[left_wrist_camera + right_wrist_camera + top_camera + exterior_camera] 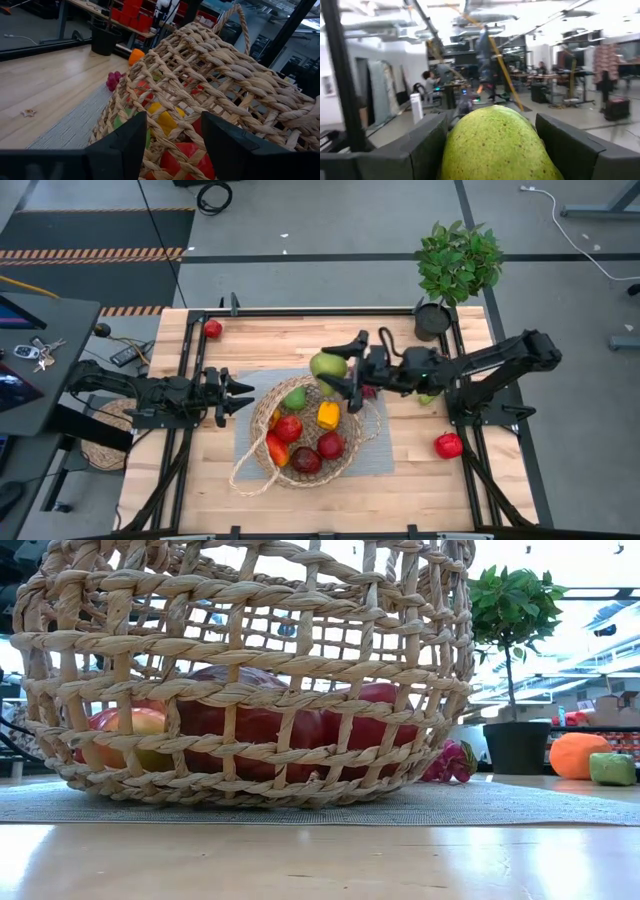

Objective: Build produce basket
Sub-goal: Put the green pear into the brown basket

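The tan wicker basket (303,432) stands on a grey mat and holds red apples, a yellow pepper (328,415), a green pear (295,398) and a mango. In the low view the basket's wall (250,680) fills the left and middle of the picture, with red fruit behind the weave. My right gripper (335,367) is over the basket's far rim, shut on a green speckled fruit (495,145). My left gripper (248,395) is open at the basket's left side, and its fingers stand just before the basket's wicker wall (210,95). My right gripper pinches the green fruit between its two fingers (422,145), one on each flank of the fruit (455,150). The fingers reach in level from the table's right side. The fruit (328,365) sits in the hold over the basket's far rim, clear of the fruit inside.
A potted plant (455,270) stands at the far right. Loose on the table lie a red apple (212,328) at the far left, another red apple (448,445) on the right, purple grapes (450,762), an orange (578,753) and a green fruit (612,768). A thin handle loop (250,475) lies beside the basket.
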